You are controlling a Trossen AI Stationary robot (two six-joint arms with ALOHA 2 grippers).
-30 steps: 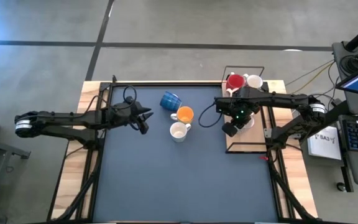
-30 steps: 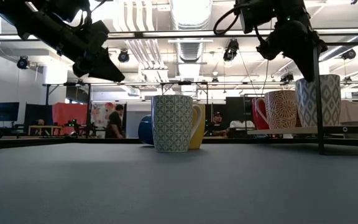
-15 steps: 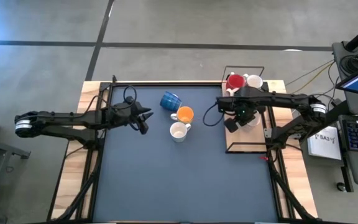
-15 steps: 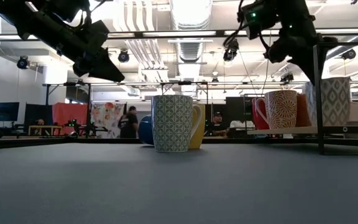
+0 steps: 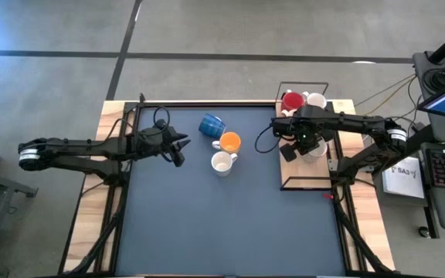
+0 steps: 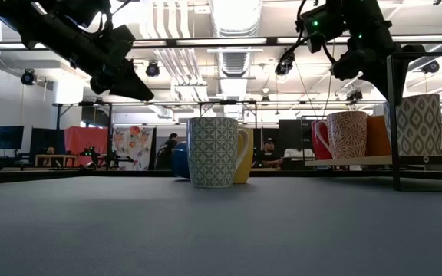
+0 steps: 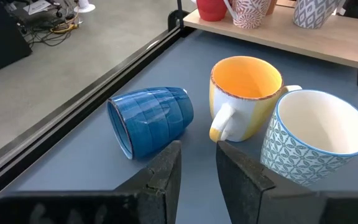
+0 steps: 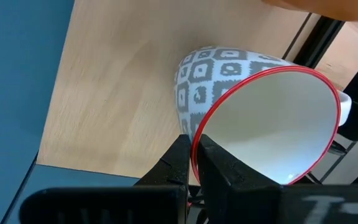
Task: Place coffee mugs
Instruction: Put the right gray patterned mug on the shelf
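Note:
On the blue mat, a blue mug lies on its side. An orange mug and a white patterned mug stand upright beside it. My left gripper hovers open just short of these three, touching none. A red mug and a white mug stand on the wooden shelf at the table's right. My right gripper is over that shelf, shut on a grey-patterned, red-rimmed mug. My right gripper pinches the patterned mug's rim, one finger inside the cup and the other finger on the outer wall. The mug sits low over the shelf board. I cannot tell whether its base touches the board.
A black wire frame rims the shelf, and its post stands in front of the held mug. More mugs stand on the shelf, among them a red-patterned one and an orange one. Bare mat fills the near half.
My right gripper has carried the patterned mug toward the table's far edge and a little to the right, farther in over the shelf. It has stayed shut on the rim. The left arm and the three mugs on the mat have kept still.

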